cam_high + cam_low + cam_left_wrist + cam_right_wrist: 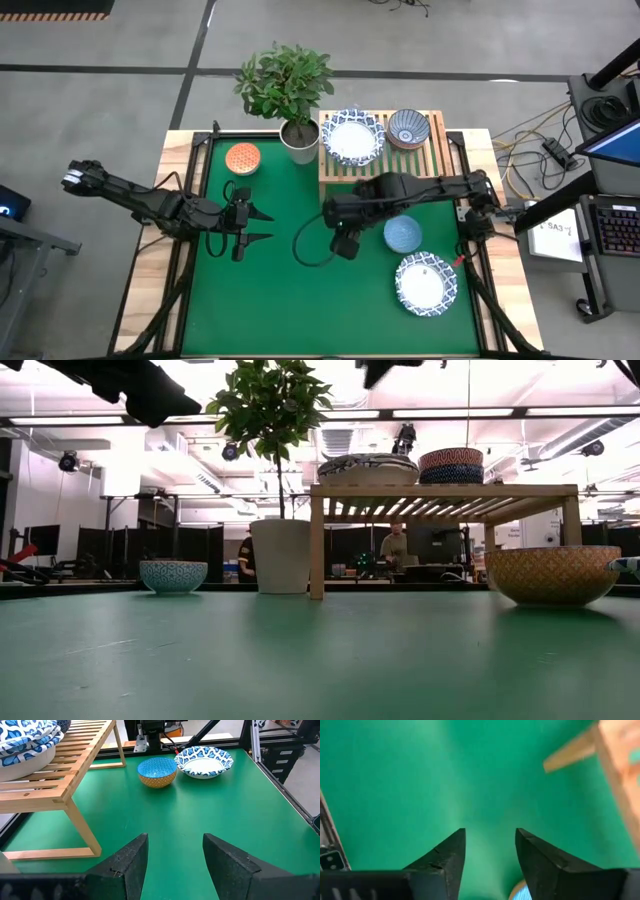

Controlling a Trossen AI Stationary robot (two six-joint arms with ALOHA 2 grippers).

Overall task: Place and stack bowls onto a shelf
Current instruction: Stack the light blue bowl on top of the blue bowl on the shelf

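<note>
Green mat (300,300) carries the shelf (440,160) at 1 o'clock, holding a white bowl (352,137) and a dark blue bowl (408,128). Light blue bowl (403,235) and second white bowl (426,284) sit at 4 o'clock, orange bowl (243,158) at 11 o'clock. Left gripper (258,226) and right gripper (343,243) hover mid-mat, fingers part open, holding nothing.

The green worktop (290,300) carries, upper centre, a wooden shelf (436,160), potted plant (298,140); orange bowl (242,158) upper left; two bowls (403,234) lower right.

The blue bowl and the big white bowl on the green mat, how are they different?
The blue bowl is small, blue inside and yellow-orange outside; the white bowl is wider and flatter, white inside with a blue-patterned rim. The blue bowl sits nearer the shelf, the white bowl farther from it. Both are round, upright and empty.
</note>
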